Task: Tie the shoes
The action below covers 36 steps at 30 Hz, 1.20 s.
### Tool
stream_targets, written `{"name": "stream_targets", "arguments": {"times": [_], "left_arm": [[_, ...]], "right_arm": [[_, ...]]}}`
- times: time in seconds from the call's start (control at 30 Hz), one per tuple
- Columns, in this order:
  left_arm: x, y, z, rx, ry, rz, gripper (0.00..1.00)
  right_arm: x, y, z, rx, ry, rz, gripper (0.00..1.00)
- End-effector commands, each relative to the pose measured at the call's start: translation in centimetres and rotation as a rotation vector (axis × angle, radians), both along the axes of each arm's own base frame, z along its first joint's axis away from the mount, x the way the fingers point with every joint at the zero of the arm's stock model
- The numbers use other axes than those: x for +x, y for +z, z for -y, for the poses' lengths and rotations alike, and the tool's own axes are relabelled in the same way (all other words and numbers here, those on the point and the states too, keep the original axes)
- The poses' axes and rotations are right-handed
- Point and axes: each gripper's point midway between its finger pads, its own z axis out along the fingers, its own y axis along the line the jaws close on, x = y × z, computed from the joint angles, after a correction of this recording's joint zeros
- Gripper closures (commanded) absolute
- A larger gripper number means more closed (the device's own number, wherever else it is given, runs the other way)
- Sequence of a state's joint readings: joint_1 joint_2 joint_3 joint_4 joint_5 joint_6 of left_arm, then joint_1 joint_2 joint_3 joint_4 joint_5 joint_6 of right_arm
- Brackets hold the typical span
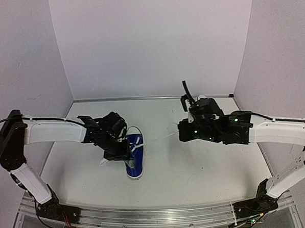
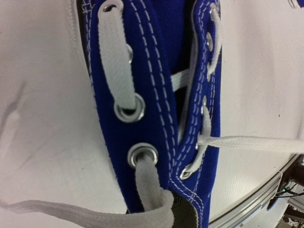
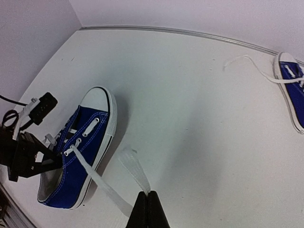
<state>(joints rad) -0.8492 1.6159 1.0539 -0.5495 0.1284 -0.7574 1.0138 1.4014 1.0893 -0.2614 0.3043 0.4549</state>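
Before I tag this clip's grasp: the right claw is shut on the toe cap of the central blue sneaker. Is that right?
Not quite. The right claw is shut on the white lace of the central blue sneaker, not on its toe cap, which nothing touches. The lace runs from the shoe's eyelets to the closed fingers. The right wrist view shows it.

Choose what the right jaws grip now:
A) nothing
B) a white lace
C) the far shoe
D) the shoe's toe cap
B: in the right wrist view the right jaws are shut on the lace, which runs back to the near shoe.
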Motion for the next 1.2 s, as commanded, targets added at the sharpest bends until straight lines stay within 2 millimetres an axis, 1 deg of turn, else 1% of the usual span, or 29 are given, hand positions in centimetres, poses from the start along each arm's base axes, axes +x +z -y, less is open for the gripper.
{"name": "stream_targets", "arguments": {"times": [0.0, 0.1, 0.17, 0.23, 0.27, 0.33, 0.37, 0.4, 0.47, 0.57, 0.63, 0.67, 0.77, 0.87, 0.97, 1.07, 1.17], "left_arm": [[1.9, 1.2, 7.0, -0.119, -0.046, 0.103, 1.0], [1.4, -0.3, 9.2, -0.09, -0.065, 0.091, 1.0], [1.1, -1.2, 10.3, -0.093, -0.068, 0.068, 1.0], [0.8, -1.6, 11.1, -0.112, -0.082, 0.041, 0.99], [0.7, -1.5, 11.3, -0.115, -0.09, 0.037, 0.95], [0.6, -1.0, 11.0, -0.111, -0.102, 0.043, 0.79], [0.6, -0.5, 10.6, -0.099, -0.104, 0.059, 0.7], [0.6, 0.1, 10.0, -0.088, -0.106, 0.073, 0.62], [0.8, 1.4, 8.2, -0.061, -0.091, 0.108, 0.5], [1.4, 3.0, 5.0, -0.045, -0.047, 0.134, 0.42], [2.2, 3.3, 2.3, -0.029, 0.009, 0.136, 0.39], [2.5, 3.1, 0.9, -0.018, 0.039, 0.129, 0.38], [3.3, 1.7, -3.2, 0.014, 0.142, 0.093, 0.37], [3.8, 0.2, -6.7, 0.114, 0.234, 0.091, 0.39], [3.7, -0.9, -8.2, 0.18, 0.289, 0.076, 0.4], [3.2, -2.4, -9.5, 0.211, 0.353, 0.041, 0.44], [2.8, -3.5, -10.2, 0.219, 0.405, 0.019, 0.44]], "right_arm": [[0.2, -1.0, 5.7, -0.023, -0.167, 0.018, 1.0], [-0.3, -2.7, 8.1, -0.056, -0.217, -0.006, 1.0], [-0.6, -3.9, 9.2, -0.072, -0.245, -0.027, 1.0], [-0.9, -5.2, 10.1, -0.091, -0.273, -0.044, 1.0], [-0.9, -5.7, 10.6, -0.102, -0.291, -0.05, 1.0], [-1.0, -6.7, 11.4, -0.119, -0.321, -0.061, 1.0], [-1.0, -7.1, 11.7, -0.125, -0.33, -0.067, 1.0], [-1.1, -7.4, 11.9, -0.13, -0.337, -0.072, 1.0], [-1.0, -7.9, 12.1, -0.141, -0.347, -0.079, 1.0], [-0.6, -8.2, 12.3, -0.158, -0.361, -0.082, 1.0], [-0.2, -8.2, 12.3, -0.169, -0.365, -0.082, 1.0], [0.0, -8.3, 12.3, -0.176, -0.366, -0.082, 1.0], [0.6, -8.3, 11.8, -0.175, -0.359, -0.085, 1.0], [0.9, -9.1, 10.6, -0.167, -0.329, -0.111, 1.0], [1.0, -10.4, 8.9, -0.143, -0.284, -0.156, 1.0], [0.9, -11.7, 7.4, -0.109, -0.245, -0.198, 1.0], [1.0, -12.7, 6.4, -0.095, -0.225, -0.222, 1.0]]}}
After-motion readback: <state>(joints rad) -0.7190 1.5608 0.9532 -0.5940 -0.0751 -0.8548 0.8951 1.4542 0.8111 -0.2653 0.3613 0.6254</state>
